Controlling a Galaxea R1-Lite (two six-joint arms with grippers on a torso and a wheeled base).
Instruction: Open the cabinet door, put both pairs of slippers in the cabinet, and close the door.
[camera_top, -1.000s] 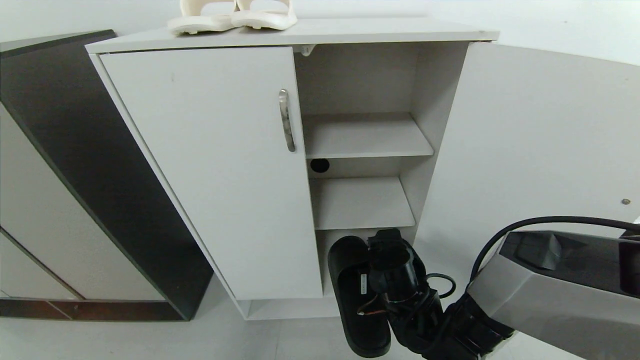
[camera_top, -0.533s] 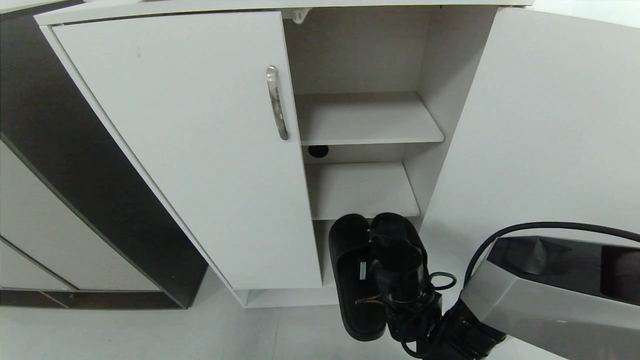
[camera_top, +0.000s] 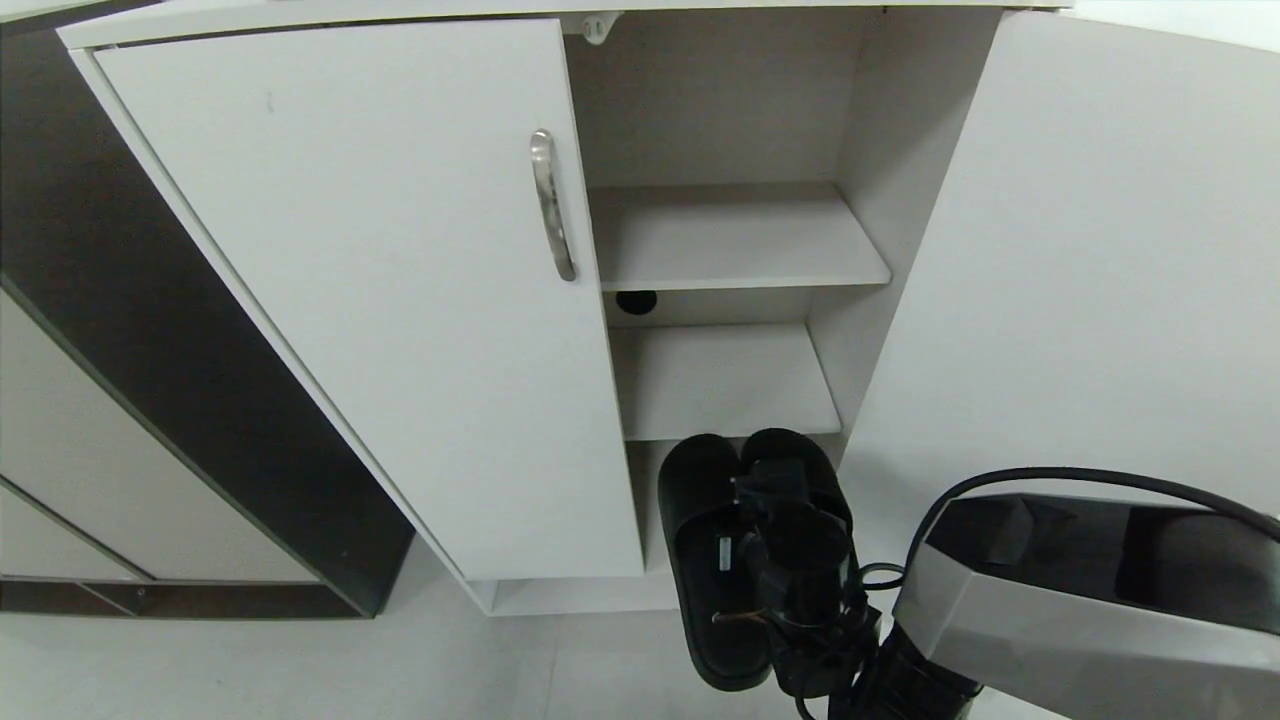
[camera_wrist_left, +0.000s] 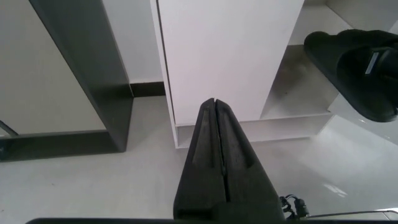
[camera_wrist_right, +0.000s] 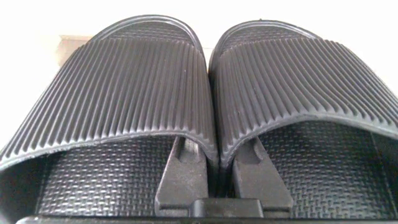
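Our right gripper (camera_wrist_right: 214, 155) is clenched on the pair of black ribbed rubber slippers (camera_top: 745, 520). One finger (camera_wrist_right: 180, 174) is sitting under each strap, and together they are pinching the two inner strap walls where the slippers touch. We are holding the pair toes-first at the front edge of the lower shelf of the white laminate cabinet (camera_top: 860, 150). The toes are just over the front edge of the lower white shelf (camera_top: 720, 385), and the heels are sticking out toward the near side.

The white right door (camera_top: 1080, 250) is standing wide open, right of the arm. The white left door (camera_top: 400, 300) is closed, its free edge just left of the slippers.

Our left gripper (camera_wrist_left: 214, 109) is hanging low over the pale glossy floor (camera_wrist_left: 93, 180) before the left door, well apart from the slippers, jaws pressed together on nothing.

Step in hand, as we are reading it: sliding this pair onto the lower shelf.
- We are wanting a low, straight push toward the far wall, keeping the toes above the shelf edge and the left slipper off the closed door's edge.
- The grip is catching thin strap walls only, so we are judging a slow, level advance best; a snag could twist one slipper loose.
- Letting go should wait until the heels are sitting inside the front line, so the door can shut.
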